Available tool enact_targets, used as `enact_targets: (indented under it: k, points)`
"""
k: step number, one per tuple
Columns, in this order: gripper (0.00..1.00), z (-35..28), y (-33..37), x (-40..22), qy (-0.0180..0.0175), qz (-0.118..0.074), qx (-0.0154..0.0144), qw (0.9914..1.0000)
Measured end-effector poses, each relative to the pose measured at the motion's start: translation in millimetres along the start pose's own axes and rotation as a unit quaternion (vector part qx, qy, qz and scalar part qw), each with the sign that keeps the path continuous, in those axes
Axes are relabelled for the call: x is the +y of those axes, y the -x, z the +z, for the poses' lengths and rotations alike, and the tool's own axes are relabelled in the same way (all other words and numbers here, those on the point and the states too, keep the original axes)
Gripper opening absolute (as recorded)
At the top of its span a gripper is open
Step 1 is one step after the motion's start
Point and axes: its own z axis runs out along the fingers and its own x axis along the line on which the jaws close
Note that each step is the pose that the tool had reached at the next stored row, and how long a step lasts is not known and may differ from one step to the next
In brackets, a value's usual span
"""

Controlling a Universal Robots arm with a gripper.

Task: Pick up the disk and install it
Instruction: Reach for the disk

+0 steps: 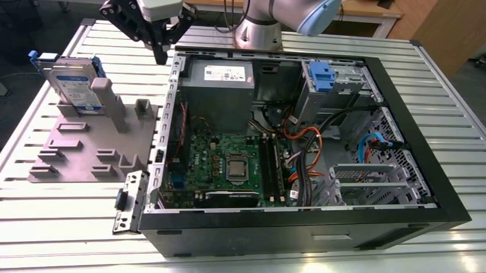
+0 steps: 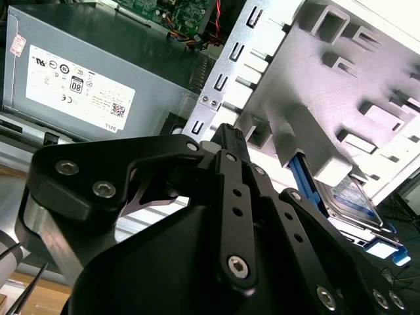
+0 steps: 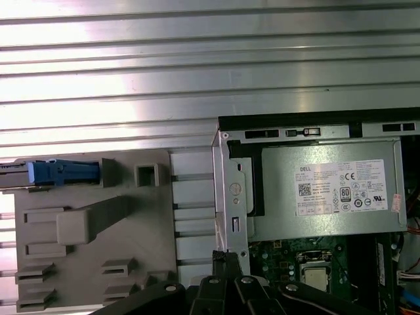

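The disk (image 1: 74,82), a silver drive with a white-and-blue label in a blue carrier, stands upright in a slot at the far end of a grey fixture plate (image 1: 91,151), on the exterior view's left. It appears edge-on in the first wrist view (image 3: 63,172), and part of it is visible in the second wrist view (image 2: 353,201). My black gripper (image 1: 161,56) hangs above the gap between the fixture and the open computer case (image 1: 425,142), to the right of the disk and apart from it. Its fingertips (image 2: 227,136) meet, shut on nothing.
Inside the case lie a grey power-supply box (image 1: 220,74), a motherboard (image 1: 227,165), cables and a drive bay with a blue latch (image 1: 322,77). The fixture's grey posts (image 1: 114,105) stand near the disk. The case and fixture rest on a ribbed metal table (image 1: 456,74).
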Motion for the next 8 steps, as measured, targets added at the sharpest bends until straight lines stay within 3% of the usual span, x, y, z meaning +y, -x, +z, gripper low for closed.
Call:
enact_targets:
  k: [5, 8]
  points:
    - [0.11, 0.3, -0.3, 1.8, 0.0001, 0.000, 0.0001, 1.00000]
    - [0.11, 0.9, -0.5, 4.7, -0.0001, 0.000, 0.0016, 1.00000]
